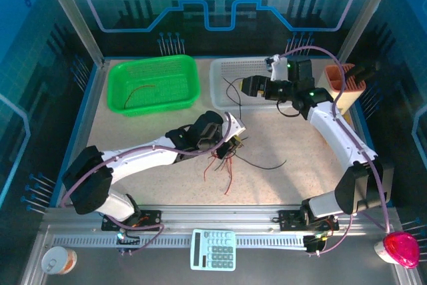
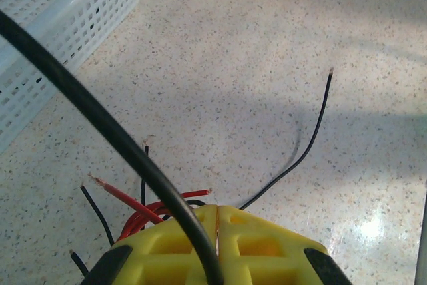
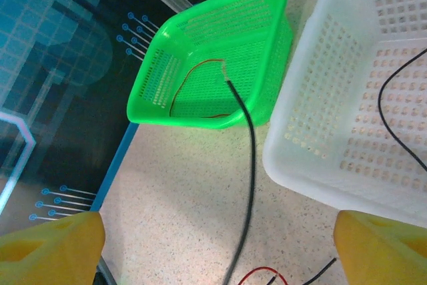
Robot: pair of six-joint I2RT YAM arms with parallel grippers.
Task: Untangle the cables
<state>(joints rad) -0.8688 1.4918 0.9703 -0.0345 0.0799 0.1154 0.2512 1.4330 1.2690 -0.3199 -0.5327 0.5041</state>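
Cables: a bunch of thin red and black cables (image 1: pixel 225 165) (image 2: pixel 143 213) lies on the speckled beige counter (image 1: pixel 133 131). It is just in front of the white plastic basket with small holes (image 1: pixel 227 65) (image 2: pixel 67 18) (image 3: pixel 320 118), on the side nearer the arm bases. The ends poke out every which way.
Left claw: the left claw (image 1: pixel 233 142) (image 2: pixel 217 231) is also just in front of the white basket. Its yellow fingers (image 2: pixel 260 245) are pressed together, clamped on the cables.
Loose black cable: a loose black cable (image 1: pixel 267 165) (image 2: pixel 303 148) runs out of the bunch. It lies flat on the counter in front of the white basket's right half.
Rising black cable: a rising black cable (image 2: pixel 100 121) (image 3: pixel 248 158) comes out from between the left claw's fingers and goes up toward the white basket's left end.
Right claw: the right claw (image 1: pixel 244 87) (image 3: pixel 217 238) hangs over the white basket's left part. Its yellow fingers (image 3: pixel 50 251) are far apart. The rising black cable passes through the gap and touches neither finger.
Inside the white basket: one curled black cable (image 1: pixel 230 91) (image 3: pixel 390 121).
Green basket: a bright green plastic basket (image 1: pixel 120 98) (image 3: pixel 267 25) sits just left of the white basket, with one thin red cable (image 1: pixel 139 91) (image 3: pixel 187 78) inside.
Orange holder: an orange holder (image 1: pixel 341 78) stands to the right of the white basket.
Calculator: a white calculator (image 1: pixel 213 249) lies well in front of the white basket, between the arm bases.
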